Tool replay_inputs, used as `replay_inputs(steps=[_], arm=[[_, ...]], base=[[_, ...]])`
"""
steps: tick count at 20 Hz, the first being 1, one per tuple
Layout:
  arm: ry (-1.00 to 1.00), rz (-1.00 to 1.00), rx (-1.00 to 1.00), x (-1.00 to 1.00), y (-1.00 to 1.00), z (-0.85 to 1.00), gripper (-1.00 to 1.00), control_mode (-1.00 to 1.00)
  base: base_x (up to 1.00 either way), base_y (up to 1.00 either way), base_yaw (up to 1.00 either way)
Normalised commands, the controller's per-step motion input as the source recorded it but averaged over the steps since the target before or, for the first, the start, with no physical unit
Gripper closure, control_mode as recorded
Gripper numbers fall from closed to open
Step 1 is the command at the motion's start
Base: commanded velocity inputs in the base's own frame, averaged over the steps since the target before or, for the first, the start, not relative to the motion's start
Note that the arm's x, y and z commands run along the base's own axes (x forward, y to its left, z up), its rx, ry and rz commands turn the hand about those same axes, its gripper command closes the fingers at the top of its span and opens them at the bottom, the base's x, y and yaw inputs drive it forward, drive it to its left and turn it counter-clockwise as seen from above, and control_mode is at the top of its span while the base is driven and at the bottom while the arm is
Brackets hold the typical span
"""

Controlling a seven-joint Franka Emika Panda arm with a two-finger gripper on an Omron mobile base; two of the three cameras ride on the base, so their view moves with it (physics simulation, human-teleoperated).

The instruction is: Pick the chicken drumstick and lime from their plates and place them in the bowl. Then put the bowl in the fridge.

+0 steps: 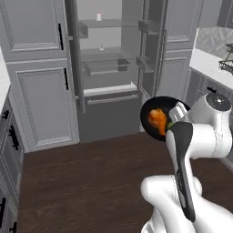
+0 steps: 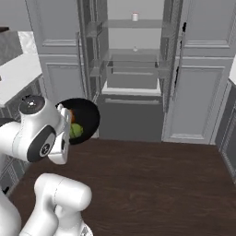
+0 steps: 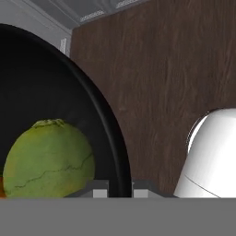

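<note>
glossy black bowl [image 3: 55,92], dimpled matt lime [image 3: 48,159] skin, glazed drumstick [image 1: 158,120], dark wood-grain floor [image 3: 161,83], clear glass fridge [image 2: 133,55] shelves

- Dark wood floor [image 1: 86,182], the landmark here, spreads across the lower part of both base views.
- Tall grey cabinet [image 1: 38,73] rises from the floor's far left edge, with two dark handles [image 1: 60,36].
- White countertop [image 1: 209,63] sits beyond the floor's right side.
- Dark wire rack [image 1: 226,61] stands on that countertop, well above the floor.
</note>
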Motion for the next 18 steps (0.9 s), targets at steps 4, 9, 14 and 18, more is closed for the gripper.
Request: replay_inputs(steps=[4, 9, 14, 18], arm=[[0.0, 0.0, 0.0, 0.0, 0.0, 0.0, 1.0, 1.0], [0.0, 0.0, 0.0, 0.0, 0.0, 0.0, 1.0, 1.0], [0.0, 0.0, 0.0, 0.0, 0.0, 0.0, 1.0, 1.0], [0.0, 0.0, 0.0, 0.0, 0.0, 0.0, 1.0, 1.0]], base=[[1.0, -0.02, 0.13], [1.0, -0.07, 0.19], [0.9, -0.53, 0.18], [0.94, -0.35, 0.1]])
